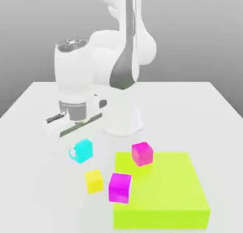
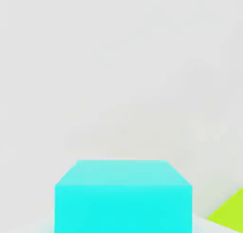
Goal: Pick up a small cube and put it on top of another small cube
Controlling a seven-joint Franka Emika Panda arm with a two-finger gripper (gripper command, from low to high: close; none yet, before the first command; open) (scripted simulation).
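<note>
Cyan cube (image 1: pixel 85 150) is pinched in the gripper (image 1: pixel 79 149), jaws closed on two opposite sides, not pressed together empty. Clock here = exterior view, 12 at the far edge of the table (image 1: pixel 166 108). Cube sits approx 11 o'clock of the yellow cube (image 1: pixel 94 181), a bit apart from it; can't tell for sure if it's clear of the tabletop. Green block (image 1: pixel 161 182) lies approx 4 o'clock of the cyan cube.

Handling, my guess: light, stiff, won't squash or break w/ normal force. Flat plain faces, poss. a bit slippery, so keep pads flat on opp. sides, approx mid-height; a corner grip would let it twist. Current hold looks OK for that. Keep the underside free for stacking.

Orientation: no long axis, all sides approx equal. In the hand view its edges run square w/ the hand. In the exterior view it's turned, a vert. edge facing approx 6 o'clock, faces toward approx 4 and 8. Yellow cube is turned less, its broad front face approx 6 o'clock, so prob. needs a small wrist turn to line up faces. Next: carry toward approx 5 o'clock, high enough not to clip the yellow cube or the nearby magenta cube (image 1: pixel 120 188), then lower level.
</note>
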